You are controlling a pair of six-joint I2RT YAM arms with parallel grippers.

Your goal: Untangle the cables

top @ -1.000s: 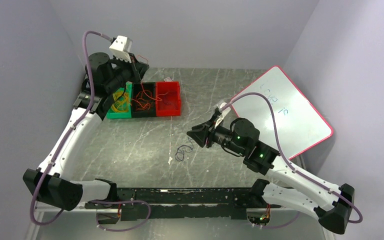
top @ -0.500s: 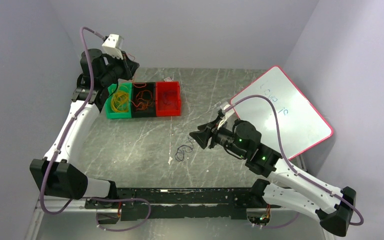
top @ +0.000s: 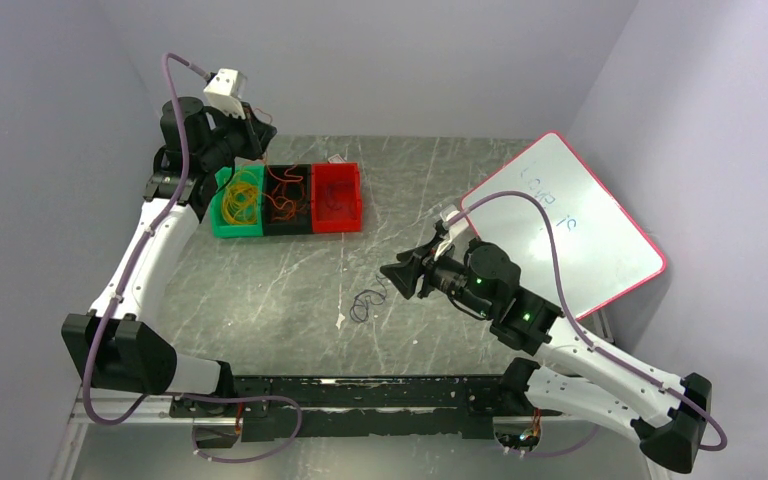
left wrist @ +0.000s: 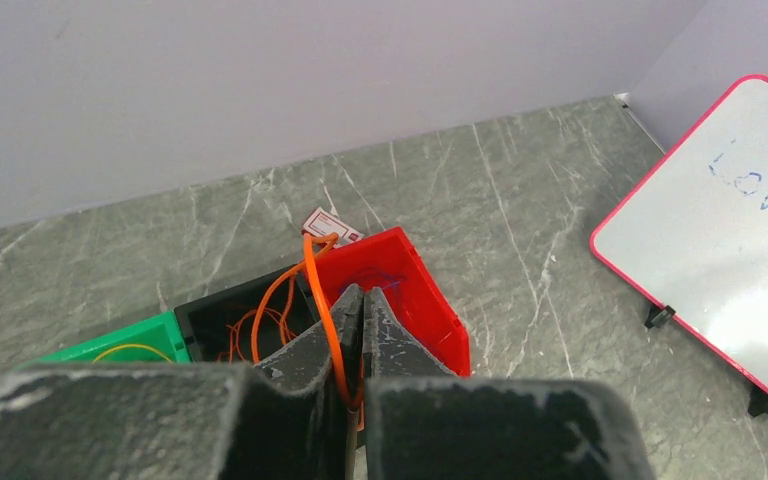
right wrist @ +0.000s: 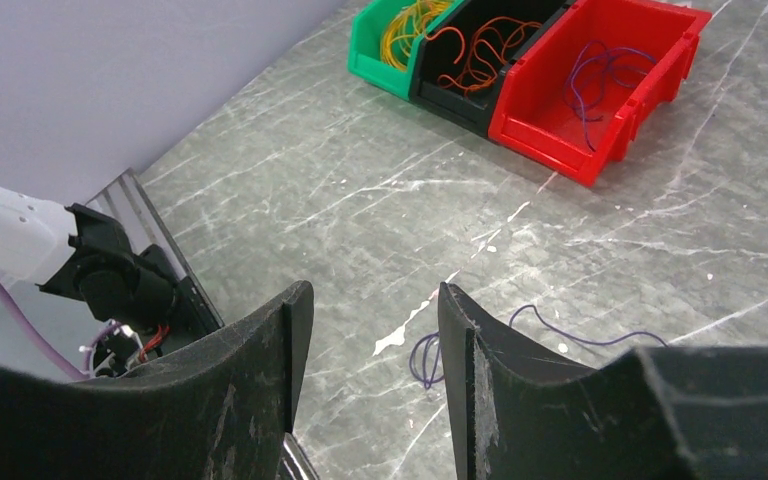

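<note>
My left gripper (left wrist: 363,295) is shut on a thin orange cable (left wrist: 312,270), raised above the back left of three bins; in the top view the gripper (top: 252,135) hangs behind the green bin (top: 235,231). The orange loop trails down toward the black bin (left wrist: 200,310). Yellow cables (top: 242,197) fill the green bin, orange cables (top: 282,195) the black bin (top: 286,227), purple ones (right wrist: 600,75) the red bin (top: 338,224). A dark purple cable (top: 368,300) lies loose on the table. My right gripper (top: 392,272) hovers open just right of it, nothing between its fingers (right wrist: 295,330).
A white board with a pink rim (top: 570,225) leans at the right side of the table. A small paper tag (left wrist: 333,225) lies behind the bins. The black rail (top: 360,390) with both arm bases runs along the near edge. Walls close in left, back and right.
The left gripper has drawn back and to the left from over the black bin, still holding the orange cable. The right jaws have opened wider, and that arm shifted slightly.
</note>
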